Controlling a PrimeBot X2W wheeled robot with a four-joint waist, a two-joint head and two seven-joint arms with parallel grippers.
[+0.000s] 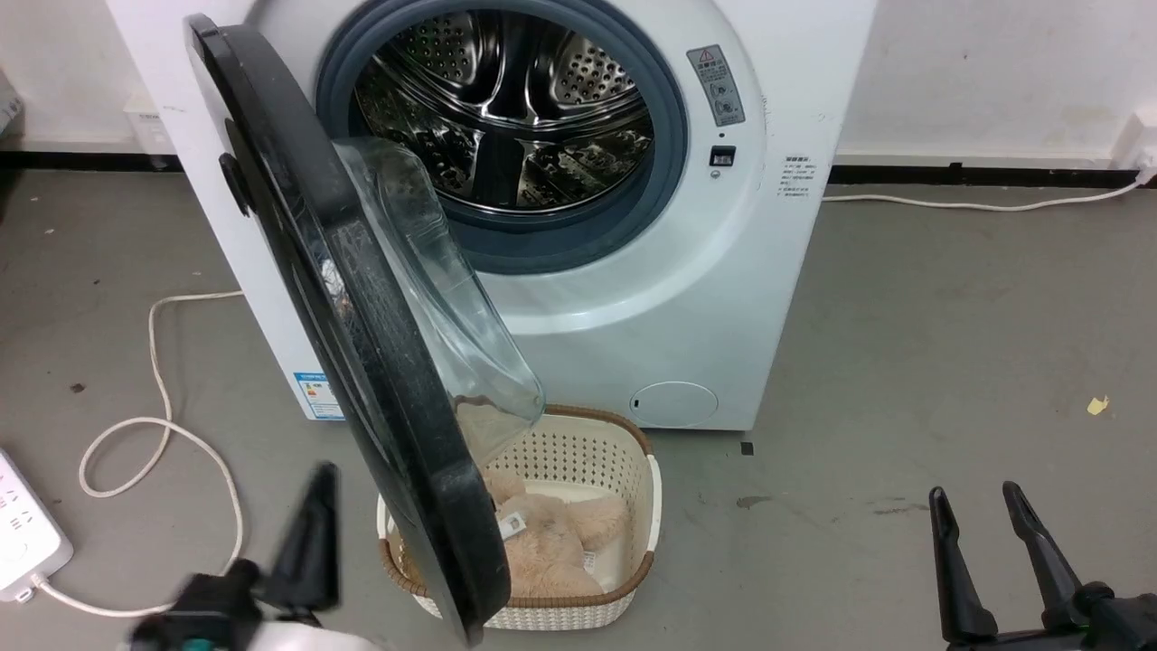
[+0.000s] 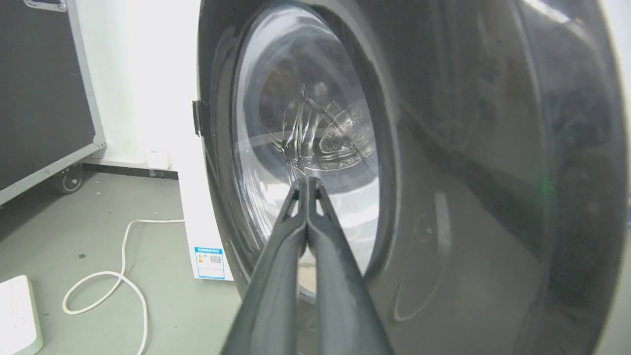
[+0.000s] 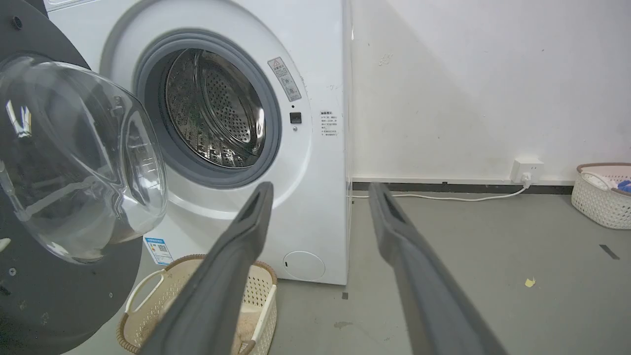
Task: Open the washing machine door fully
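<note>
Two end effectors are showing. My left end effector (image 2: 308, 183) is pinching fully together on nothing, pointing at the outer face of the washing machine door (image 1: 289, 226); whether it is touching, I cannot tell. That door is standing swung well out from the white washer (image 1: 633, 298), its glass bowl hanging over a basket (image 1: 653, 488) on the floor. My right end effector (image 1: 976, 495) is hanging spread wide and empty.

washing machine door (image 1: 362, 362) | black-rimmed, clear glass bowl | swung open
</note>
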